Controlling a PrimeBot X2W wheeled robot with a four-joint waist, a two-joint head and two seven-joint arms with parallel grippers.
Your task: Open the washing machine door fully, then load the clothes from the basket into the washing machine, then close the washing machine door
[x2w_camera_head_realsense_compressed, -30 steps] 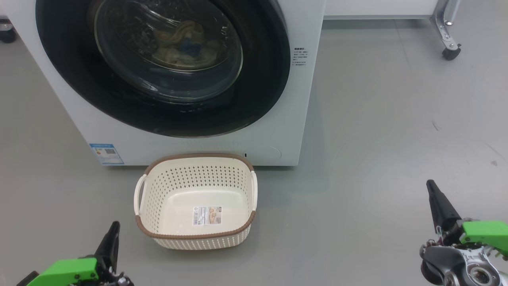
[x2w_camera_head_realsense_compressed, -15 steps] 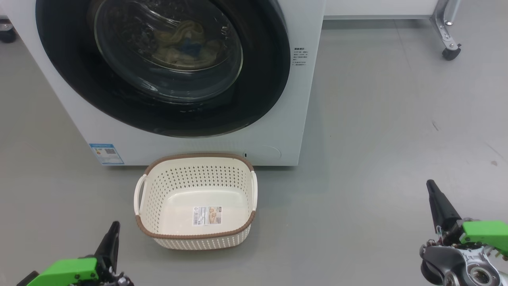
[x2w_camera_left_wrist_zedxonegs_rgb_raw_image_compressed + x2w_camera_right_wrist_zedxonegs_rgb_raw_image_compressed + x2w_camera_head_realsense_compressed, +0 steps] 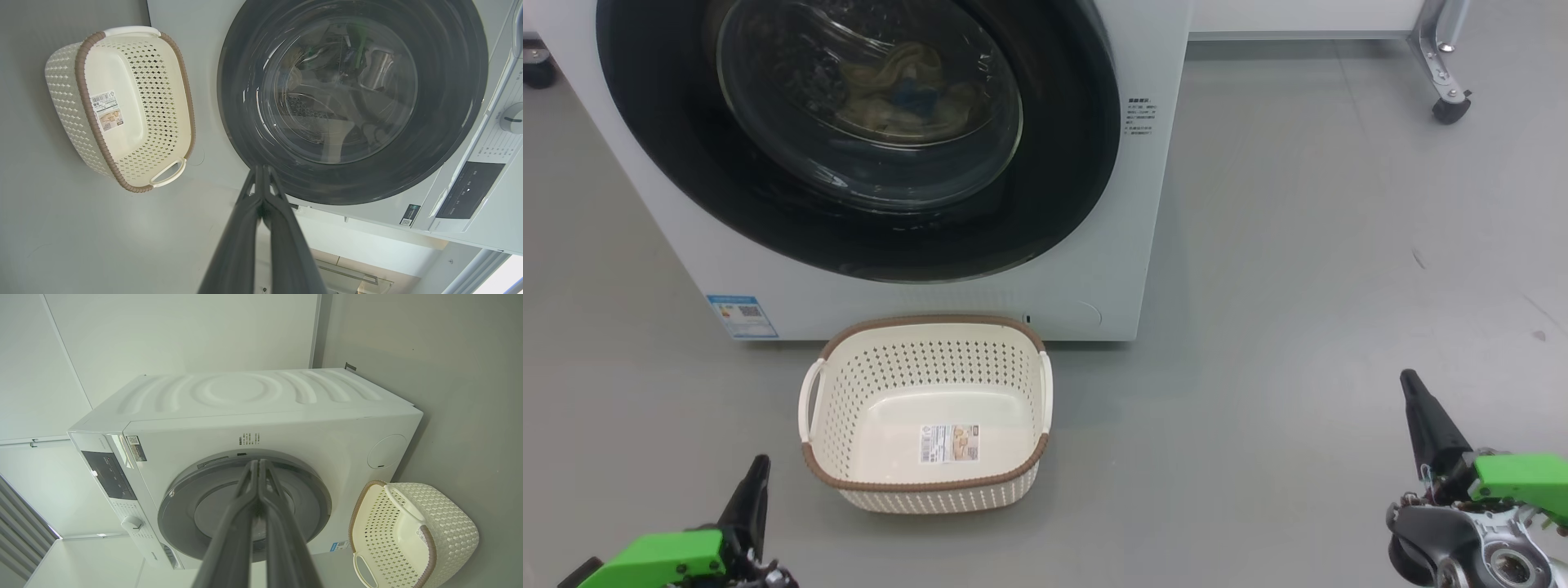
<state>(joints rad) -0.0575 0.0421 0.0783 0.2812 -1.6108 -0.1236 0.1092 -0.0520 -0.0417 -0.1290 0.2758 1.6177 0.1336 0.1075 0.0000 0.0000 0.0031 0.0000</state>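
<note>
The washing machine stands white at the top of the head view, with its black-rimmed washing machine door shut flush against the front. Pale yellow clothes with a blue patch lie in the drum behind the glass. On the floor before it sits the cream basket, holding just its label. My left gripper is shut, low left of the basket. At the lower right my right gripper is shut, far from the basket. Both wrist views show fingers pressed together, the left gripper and the right gripper aimed at the door.
A metal frame leg on a caster stands at the far right, and another caster at the far left behind the machine. Grey floor stretches to the machine's right. The control panel knob sits above the door.
</note>
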